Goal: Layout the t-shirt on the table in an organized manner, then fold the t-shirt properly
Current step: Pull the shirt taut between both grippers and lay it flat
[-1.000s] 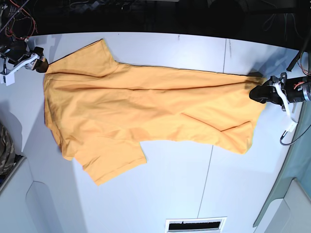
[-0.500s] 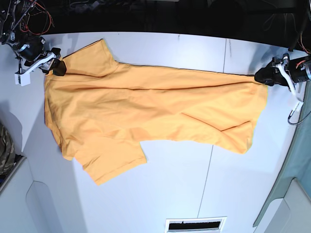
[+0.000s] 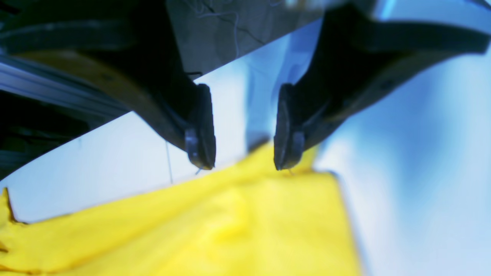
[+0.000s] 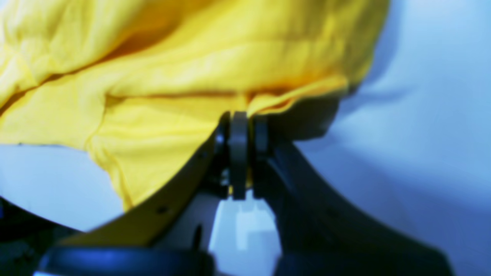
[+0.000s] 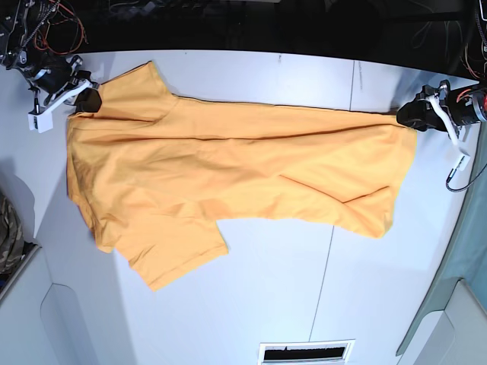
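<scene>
T-shirt lay stretched across worktop. Right hand pinched its shoulder edge; left hand hovered spread at opposite hem corner, gripping nothing.

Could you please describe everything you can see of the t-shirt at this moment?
The t-shirt is a plain orange-yellow short-sleeved one of soft, creased cloth, lying stretched lengthwise across the white table. One sleeve juts toward the near edge, and folds run along the body. The right gripper is shut on an edge of it; the left gripper is open just above the opposite corner, its pads apart with no cloth between them.
</scene>
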